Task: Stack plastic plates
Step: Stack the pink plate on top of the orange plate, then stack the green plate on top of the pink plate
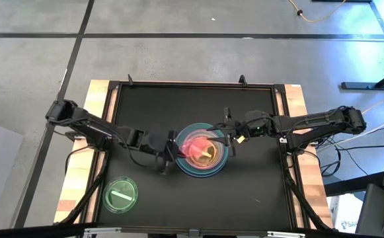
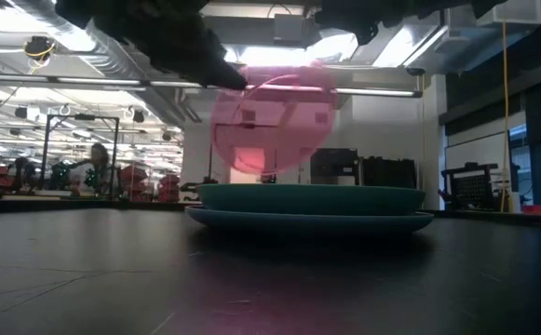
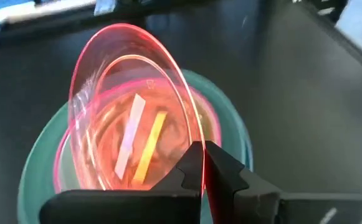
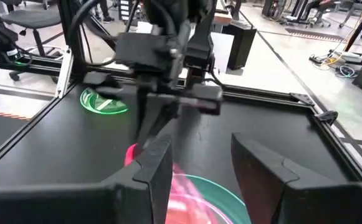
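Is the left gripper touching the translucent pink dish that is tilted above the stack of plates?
Touching. In the left wrist view the left gripper has its fingers closed on the rim of the translucent pink dish, with no gap.

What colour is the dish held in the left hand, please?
Translucent pink dish, pinched by the left hand; clearest in the left wrist view.

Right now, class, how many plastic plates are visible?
5: blue-grey plate, teal plate, pink plate stacked mid-table, translucent pink dish tilted above them in the left gripper, green dish alone. Others may hide.
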You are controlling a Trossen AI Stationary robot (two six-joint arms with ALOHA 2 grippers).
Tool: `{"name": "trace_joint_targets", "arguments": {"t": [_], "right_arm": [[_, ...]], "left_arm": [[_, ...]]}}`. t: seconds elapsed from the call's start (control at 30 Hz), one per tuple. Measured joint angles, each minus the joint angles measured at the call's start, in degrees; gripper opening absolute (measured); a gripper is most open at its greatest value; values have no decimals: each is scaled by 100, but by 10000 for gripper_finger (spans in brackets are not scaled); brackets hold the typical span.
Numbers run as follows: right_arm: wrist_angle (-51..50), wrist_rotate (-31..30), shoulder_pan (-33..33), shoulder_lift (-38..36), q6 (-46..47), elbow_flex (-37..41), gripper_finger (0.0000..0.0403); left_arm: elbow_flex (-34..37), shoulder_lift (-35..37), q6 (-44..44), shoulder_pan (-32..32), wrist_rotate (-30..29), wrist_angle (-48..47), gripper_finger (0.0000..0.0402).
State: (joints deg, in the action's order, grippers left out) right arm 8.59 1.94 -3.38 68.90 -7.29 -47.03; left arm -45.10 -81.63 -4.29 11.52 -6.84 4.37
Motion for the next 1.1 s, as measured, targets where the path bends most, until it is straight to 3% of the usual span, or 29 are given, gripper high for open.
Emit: {"name": "trace_joint_targets", "arguments": {"t": [0.4,0.7,0.87,1.1], "right_arm": [[31,1,0,0,114,0,154],[28,1,0,0,111,0,154],[23,1,-2,0,111,0,154],[78,1,-2,111,114,0,154]], "left_arm": [[2,-935,-26,-35,-37,1087,6],[2,-939,234,-122,51,692,99],[2,-493,432,20,29,-456,140],[0,816,2096,279,334,-2848,151]]}}
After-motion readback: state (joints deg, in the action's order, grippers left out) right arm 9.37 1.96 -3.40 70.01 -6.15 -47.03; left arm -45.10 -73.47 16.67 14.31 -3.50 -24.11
